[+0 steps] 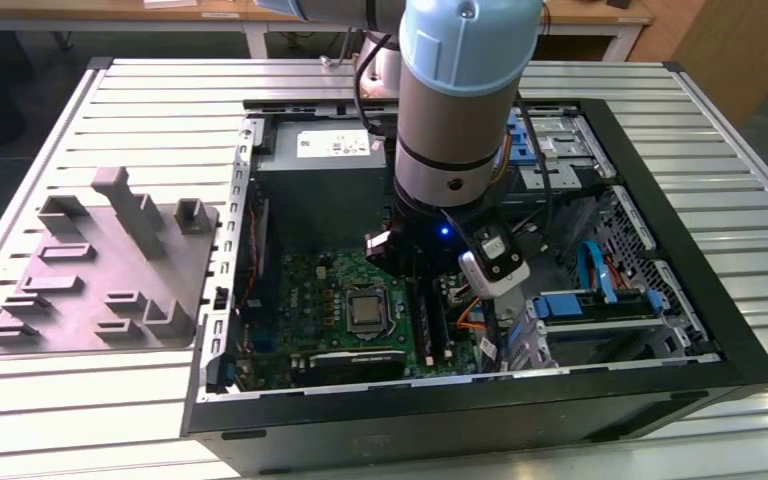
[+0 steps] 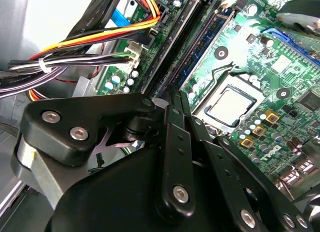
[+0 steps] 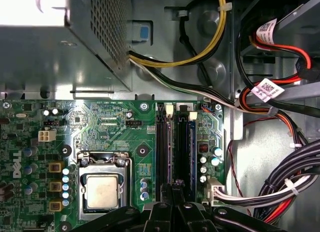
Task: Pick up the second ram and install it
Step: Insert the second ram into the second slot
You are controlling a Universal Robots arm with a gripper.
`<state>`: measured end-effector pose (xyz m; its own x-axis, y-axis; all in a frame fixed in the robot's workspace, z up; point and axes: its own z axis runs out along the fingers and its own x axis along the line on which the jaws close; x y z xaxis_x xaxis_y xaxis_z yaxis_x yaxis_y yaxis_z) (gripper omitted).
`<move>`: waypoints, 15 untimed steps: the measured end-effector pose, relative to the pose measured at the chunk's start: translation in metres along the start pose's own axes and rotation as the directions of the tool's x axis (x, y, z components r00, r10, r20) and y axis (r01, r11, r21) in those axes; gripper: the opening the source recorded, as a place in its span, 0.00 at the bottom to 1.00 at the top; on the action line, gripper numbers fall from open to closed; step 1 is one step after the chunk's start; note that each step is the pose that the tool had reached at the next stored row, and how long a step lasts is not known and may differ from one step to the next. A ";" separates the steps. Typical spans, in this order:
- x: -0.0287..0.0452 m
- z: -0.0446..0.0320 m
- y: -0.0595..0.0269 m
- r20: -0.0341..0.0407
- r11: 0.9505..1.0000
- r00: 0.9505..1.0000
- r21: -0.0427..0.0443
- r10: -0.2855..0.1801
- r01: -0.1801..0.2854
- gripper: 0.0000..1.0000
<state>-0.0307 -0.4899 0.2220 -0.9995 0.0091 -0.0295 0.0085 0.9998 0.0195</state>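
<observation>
A bluish-green ram stick (image 3: 191, 142) (image 2: 202, 45) stands seated in the outermost memory slot of the green motherboard (image 1: 311, 290). My gripper (image 2: 175, 100) (image 3: 173, 186) hangs low inside the open computer case (image 1: 651, 385). Its black fingers (image 2: 170, 127) are shut together, and the top edge of another ram stick runs in between them. The tips sit about midway along the black slots (image 3: 170, 147) beside the outermost stick. Whether this other stick sits fully in its slot I cannot tell. In the exterior view the gripper shows below the arm's wrist and covers only the far end of the slots.
A grey holder block (image 1: 91, 270) lies on the slatted table at the exterior view's left. Inside the case are the power supply (image 1: 324, 170), the processor socket (image 3: 102, 189), coloured cable bundles (image 3: 280, 187) next to the slots, and blue drive brackets (image 1: 598, 305).
</observation>
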 end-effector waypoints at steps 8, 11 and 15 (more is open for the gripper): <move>0.0002 0.0048 -0.0001 0.000 1.000 1.000 0.000 0.000 0.000 0.11; 0.0002 0.0049 -0.0001 0.000 1.000 1.000 0.000 0.000 0.000 0.11; 0.0002 0.0053 -0.0001 0.000 1.000 1.000 0.000 0.000 0.000 0.11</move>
<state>-0.0307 -0.4899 0.2167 -0.9995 0.0091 -0.0295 0.0085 0.9998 0.0196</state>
